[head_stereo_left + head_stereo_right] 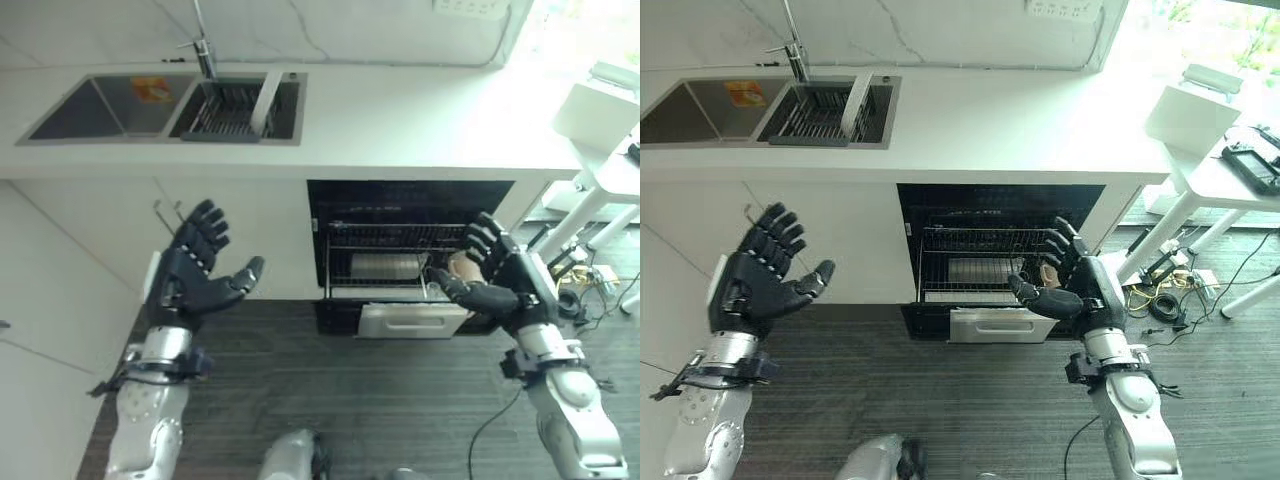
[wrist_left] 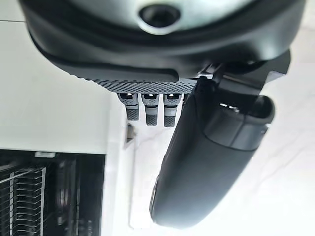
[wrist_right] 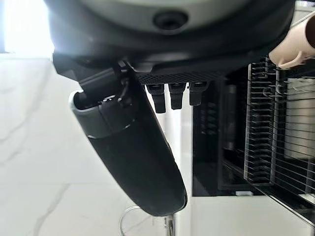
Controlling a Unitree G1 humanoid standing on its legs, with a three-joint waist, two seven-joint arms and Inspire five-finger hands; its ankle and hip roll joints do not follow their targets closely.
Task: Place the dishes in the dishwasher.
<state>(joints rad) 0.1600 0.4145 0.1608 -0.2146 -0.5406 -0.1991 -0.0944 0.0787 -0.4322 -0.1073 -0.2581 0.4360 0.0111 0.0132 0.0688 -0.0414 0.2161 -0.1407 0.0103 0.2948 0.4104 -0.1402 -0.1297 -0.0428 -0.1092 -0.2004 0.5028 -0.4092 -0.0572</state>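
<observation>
The dishwasher (image 1: 410,195) under the counter stands open with its wire rack (image 1: 385,240) pulled forward. A flat grey dish (image 1: 385,266) lies in the rack, and a beige cup-like piece (image 1: 461,266) sits at its right end. A white plate (image 1: 265,100) leans on edge in the dark drainer inside the right sink basin (image 1: 238,110). My right hand (image 1: 500,278) is open just in front of the rack's right end, thumb toward the beige piece (image 3: 295,44), holding nothing. My left hand (image 1: 198,265) is open and empty before the white cupboard, left of the dishwasher.
A white panel (image 1: 410,320) juts out below the rack at floor level. The left sink basin (image 1: 95,108) and a faucet (image 1: 205,50) are on the counter. A white table (image 1: 605,150) with cables beneath stands at the right. Dark floor lies in front.
</observation>
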